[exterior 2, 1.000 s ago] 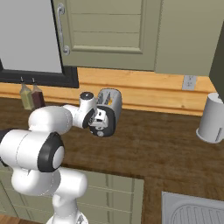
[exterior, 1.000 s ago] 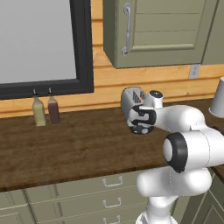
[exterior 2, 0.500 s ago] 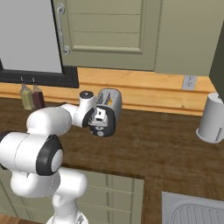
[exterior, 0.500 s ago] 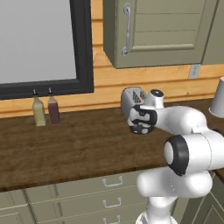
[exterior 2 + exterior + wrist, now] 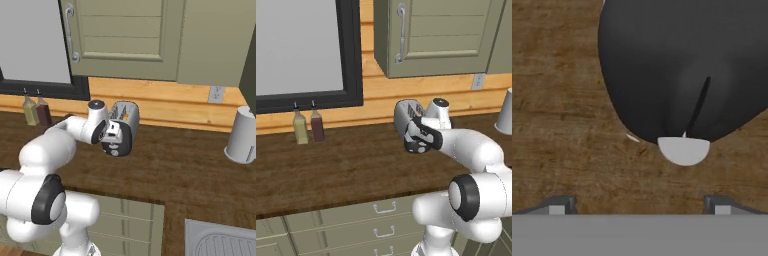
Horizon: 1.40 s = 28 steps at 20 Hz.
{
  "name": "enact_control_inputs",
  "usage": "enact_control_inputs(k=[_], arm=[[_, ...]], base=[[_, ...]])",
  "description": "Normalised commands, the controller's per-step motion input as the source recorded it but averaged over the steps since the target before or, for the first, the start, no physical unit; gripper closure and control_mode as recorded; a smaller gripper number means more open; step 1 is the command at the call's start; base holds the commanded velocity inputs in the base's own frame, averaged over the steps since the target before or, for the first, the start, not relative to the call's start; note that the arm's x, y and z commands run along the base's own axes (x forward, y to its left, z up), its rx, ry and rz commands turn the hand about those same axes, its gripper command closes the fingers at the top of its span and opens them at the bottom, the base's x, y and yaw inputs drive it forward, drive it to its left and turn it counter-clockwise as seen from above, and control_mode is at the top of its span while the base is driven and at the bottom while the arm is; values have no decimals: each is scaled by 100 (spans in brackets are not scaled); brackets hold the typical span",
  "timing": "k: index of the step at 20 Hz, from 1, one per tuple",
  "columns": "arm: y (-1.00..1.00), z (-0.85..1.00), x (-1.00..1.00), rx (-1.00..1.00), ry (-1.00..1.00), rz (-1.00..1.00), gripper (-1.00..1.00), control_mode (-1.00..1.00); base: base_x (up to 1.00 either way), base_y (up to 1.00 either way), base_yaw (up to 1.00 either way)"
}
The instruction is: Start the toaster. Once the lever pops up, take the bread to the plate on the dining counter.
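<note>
Little is changing since the earlier frames: the gripper [image 5: 640, 202], jaws spread wide and empty, is hovering at the black end of the toaster [image 5: 406, 116], centre of both base views. Its pale lever [image 5: 683, 151] is awaiting pressing; bread transfer is remaining.

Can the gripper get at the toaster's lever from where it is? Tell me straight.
Probably yes. The gripper is open and hangs right at the toaster's black end panel; the pale lever knob sits ahead of its fingertips, with bare worktop around and nothing between.
</note>
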Motion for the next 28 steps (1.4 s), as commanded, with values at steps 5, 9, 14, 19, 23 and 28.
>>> enact_control_inputs(k=[5, 9, 14, 19, 23, 28], arm=[[0, 38, -21, 0, -7, 0, -100, -100], [0, 41, -23, 0, -5, 0, -100, -100], [-1, 36, -28, 0, -6, 0, -100, -100], [-5, 35, -16, 0, -7, 0, -100, -100], [-2, 32, -13, 0, -8, 0, -100, -100], [-12, 31, -1, 0, -17, 0, -100, -100]], base=[[0, 0, 0], [0, 0, 0], [0, 0, 0], [0, 0, 0], [0, 0, 0], [0, 0, 0]])
